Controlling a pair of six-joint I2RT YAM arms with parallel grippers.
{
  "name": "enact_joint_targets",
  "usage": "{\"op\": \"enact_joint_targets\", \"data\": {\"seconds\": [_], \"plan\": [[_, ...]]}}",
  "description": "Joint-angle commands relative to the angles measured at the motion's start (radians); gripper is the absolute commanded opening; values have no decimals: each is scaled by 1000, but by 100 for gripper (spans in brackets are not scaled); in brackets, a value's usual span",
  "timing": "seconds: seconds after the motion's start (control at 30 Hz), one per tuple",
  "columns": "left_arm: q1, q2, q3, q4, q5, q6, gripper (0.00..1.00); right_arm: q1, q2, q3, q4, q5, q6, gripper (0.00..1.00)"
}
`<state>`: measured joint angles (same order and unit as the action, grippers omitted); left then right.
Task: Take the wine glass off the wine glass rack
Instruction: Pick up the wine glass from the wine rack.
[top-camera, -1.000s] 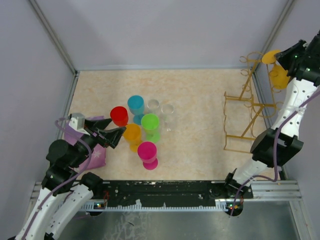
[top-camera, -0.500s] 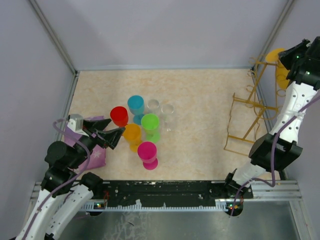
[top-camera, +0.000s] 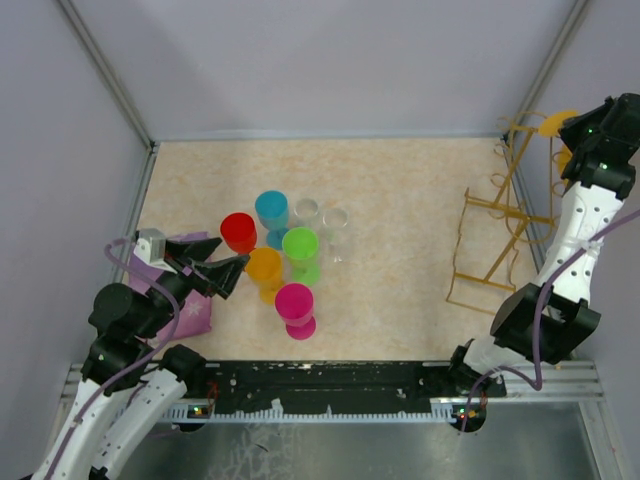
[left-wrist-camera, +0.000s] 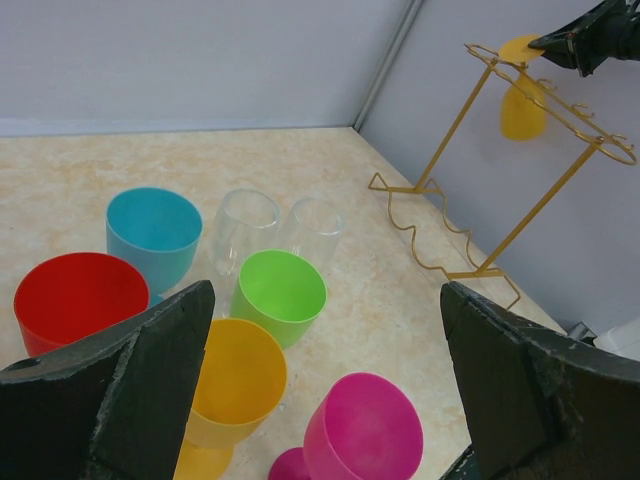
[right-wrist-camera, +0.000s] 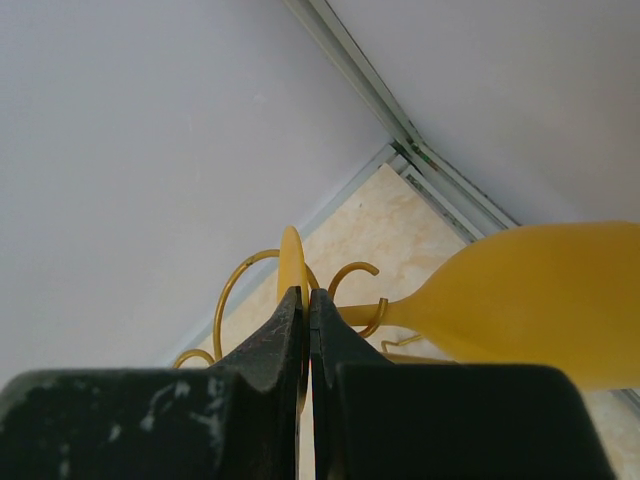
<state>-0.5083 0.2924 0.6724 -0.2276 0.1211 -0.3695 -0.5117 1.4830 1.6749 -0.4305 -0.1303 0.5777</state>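
Right wrist: right gripper (right-wrist-camera: 304, 296) clamps wine glass (right-wrist-camera: 540, 300) foot, bowl rightward.

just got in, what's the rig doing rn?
The right arm has its jaws shut on the flat foot of the yellow wine glass, which hangs bowl-down at the top of the gold wine glass rack in the far right corner. The glass is not off the rack yet. The left arm hovers with jaws wide open beside the cluster of coloured and clear glasses on the table, holding nothing.
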Motion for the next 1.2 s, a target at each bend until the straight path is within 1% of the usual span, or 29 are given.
{"op": "enact_joint_targets", "data": {"seconds": [0.0, 0.07, 0.17, 0.3, 0.4, 0.5, 0.6, 0.7, 0.8, 0.9, 0.97, 1.07, 1.17], "plan": [[-1, -10, 23, -4, -6, 11, 100, -1, -35, 3, 78, 73, 6, 0], [0, -9, 30, -4, -5, 19, 100, -1, -46, -16, 101, 115, -10, 0], [0, -3, 39, -3, -4, 27, 100, 7, -50, -24, 137, 119, -44, 0], [1, 9, 45, 3, 2, 27, 100, 56, -48, -10, 166, 122, -123, 0], [-1, 22, 57, -2, 4, 22, 100, 136, -47, 14, 150, 220, -208, 0], [0, 33, 73, -10, 5, 15, 100, 158, -52, 17, 146, 282, -249, 0], [0, 45, 86, -13, 6, 7, 100, 176, -61, 15, 141, 321, -313, 0], [1, 60, 86, -1, 10, -8, 100, 211, -68, 12, 150, 317, -378, 0], [0, 82, 93, 8, 23, -22, 100, 263, -61, 23, 154, 375, -475, 0], [1, 102, 107, 4, 34, -32, 100, 275, -49, 41, 149, 394, -507, 0], [-1, 105, 109, 2, 34, -35, 100, 295, -46, 38, 166, 427, -559, 0], [1, 107, 110, 3, 29, -28, 100, 303, -44, 37, 178, 437, -567, 0], [1, 113, 113, 4, 25, -19, 100, 306, -46, 32, 173, 377, -505, 0]]}}
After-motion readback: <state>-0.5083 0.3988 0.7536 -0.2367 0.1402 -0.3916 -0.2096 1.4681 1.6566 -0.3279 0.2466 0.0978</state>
